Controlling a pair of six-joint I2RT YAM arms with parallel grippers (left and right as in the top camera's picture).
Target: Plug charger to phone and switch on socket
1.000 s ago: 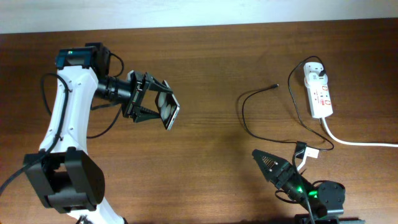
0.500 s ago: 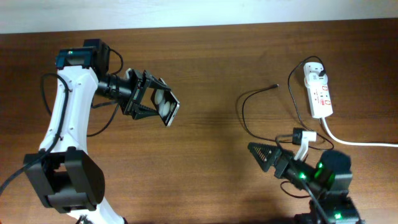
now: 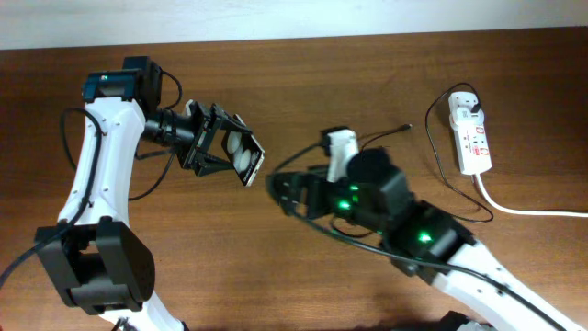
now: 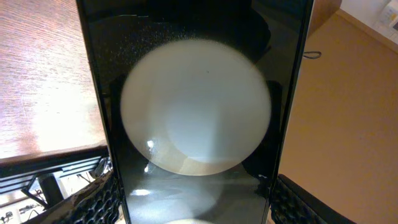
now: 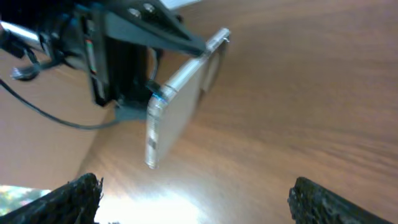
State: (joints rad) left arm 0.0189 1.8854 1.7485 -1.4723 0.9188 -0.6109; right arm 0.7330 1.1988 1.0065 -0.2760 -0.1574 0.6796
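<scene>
Brown wooden table (image 3: 303, 83), pale strip (image 3: 276, 18) beyond

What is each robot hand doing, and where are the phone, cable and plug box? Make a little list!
left gripper: shut on the phone
right gripper: open, empty, close to the phone
charger: tip lying on the table, not plugged into the phone
socket: on the table's right side

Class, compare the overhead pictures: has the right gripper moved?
Yes. The right gripper swept left and up-frame, away from the power strip, toward the phone.
</scene>
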